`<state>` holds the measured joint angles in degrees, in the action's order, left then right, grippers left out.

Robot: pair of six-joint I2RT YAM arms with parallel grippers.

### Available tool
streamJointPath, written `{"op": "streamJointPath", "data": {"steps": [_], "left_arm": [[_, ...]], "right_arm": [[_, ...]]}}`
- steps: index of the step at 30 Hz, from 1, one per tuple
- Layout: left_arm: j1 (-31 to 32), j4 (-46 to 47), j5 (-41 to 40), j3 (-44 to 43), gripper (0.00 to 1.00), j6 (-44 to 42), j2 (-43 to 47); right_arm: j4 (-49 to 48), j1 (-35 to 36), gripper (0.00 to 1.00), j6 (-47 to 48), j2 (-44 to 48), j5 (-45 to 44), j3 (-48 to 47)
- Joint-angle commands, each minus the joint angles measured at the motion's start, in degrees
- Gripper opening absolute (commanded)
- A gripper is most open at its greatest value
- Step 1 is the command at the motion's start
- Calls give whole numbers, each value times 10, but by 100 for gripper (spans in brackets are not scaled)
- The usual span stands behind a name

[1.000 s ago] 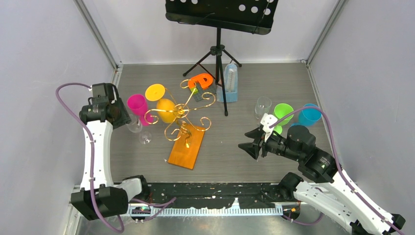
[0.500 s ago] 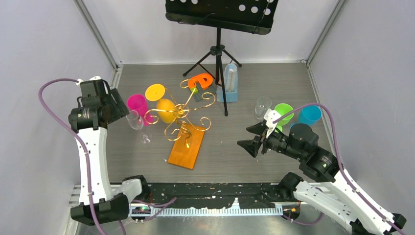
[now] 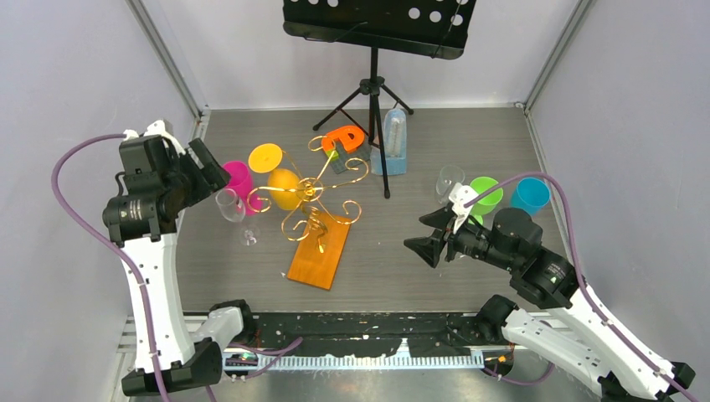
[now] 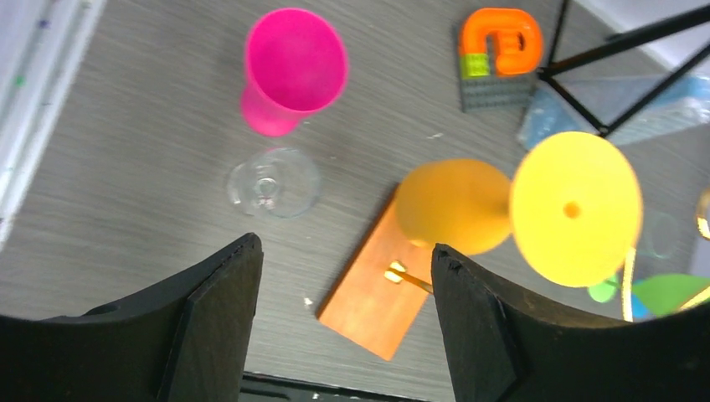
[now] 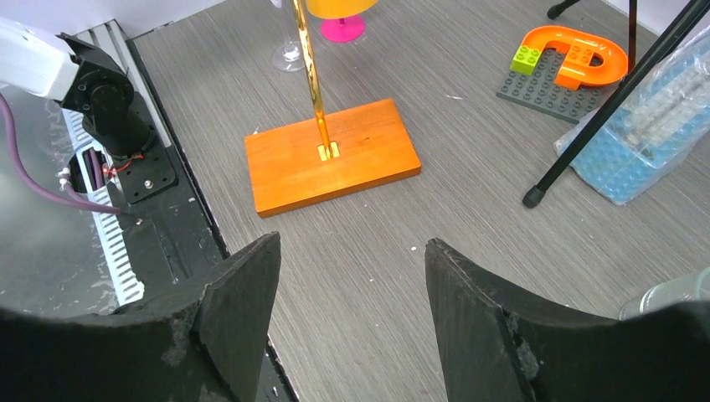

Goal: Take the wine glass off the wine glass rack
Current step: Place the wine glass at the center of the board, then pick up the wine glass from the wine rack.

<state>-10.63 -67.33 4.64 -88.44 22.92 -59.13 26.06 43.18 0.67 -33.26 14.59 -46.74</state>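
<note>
Well, left end effector (image 4: 345, 251) and right end effector (image 5: 352, 247) gaped empty — wine glass (image 4: 452, 205) hung foot-up on the wine glass rack (image 5: 368, 159), so sliding its stem out along the wire seemed safest.

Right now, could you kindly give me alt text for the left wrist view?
Above the open left gripper, a clear wine glass stands on the grey table beside a pink plastic cup. To the right, a yellow plastic wine glass, foot towards the camera, overlaps the rack's orange wooden base.
</note>
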Motion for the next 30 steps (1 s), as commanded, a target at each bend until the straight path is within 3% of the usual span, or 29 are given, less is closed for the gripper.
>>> {"op": "streamJointPath", "data": {"steps": [1,13,30], "left_arm": [[-3,70,115,18,73,43,13],[-3,175,250,69,73,132,15],[-3,281,311,133,69,214,-18]], "right_arm": [[-22,2,70,-7,12,10,-10],[-13,2,70,-3,30,7,0],[5,2,70,5,58,-5,2]]}}
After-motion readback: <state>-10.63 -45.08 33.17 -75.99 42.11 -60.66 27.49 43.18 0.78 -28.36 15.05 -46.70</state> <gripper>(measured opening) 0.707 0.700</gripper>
